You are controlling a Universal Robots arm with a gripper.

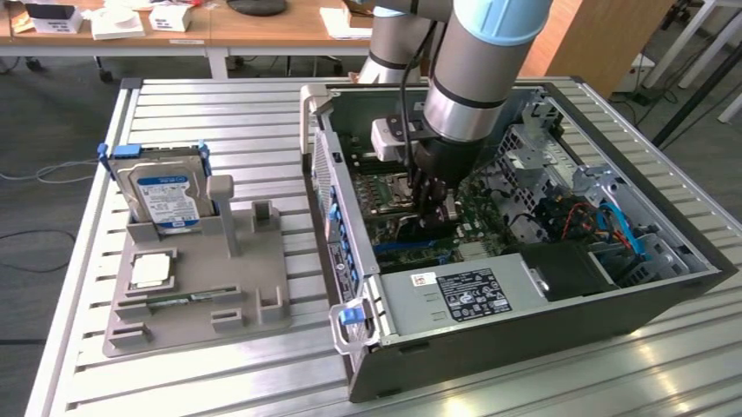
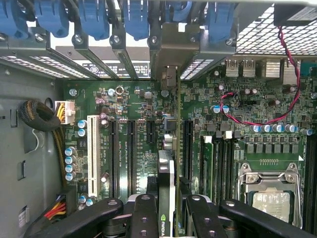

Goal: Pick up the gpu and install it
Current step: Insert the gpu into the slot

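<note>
Pinching the gpu (image 2: 166,196) edge-on in the hand (image 2: 167,210) inside the open case (image 1: 487,343), above the motherboard (image 2: 124,106) slots toward twelve o'clock; risking a missed slot or bent contacts through slight tilt.

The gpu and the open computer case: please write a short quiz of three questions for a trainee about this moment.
1. True or false: the fingers are shut on the gpu.
2. Where is the gpu now? A) on the grey holder B) inside the computer case, above the motherboard C) on the wooden desk
3. Fill in: the hard drive stands upright in the grey ____.

Key: 1 true; 2 B; 3 holder.
</note>
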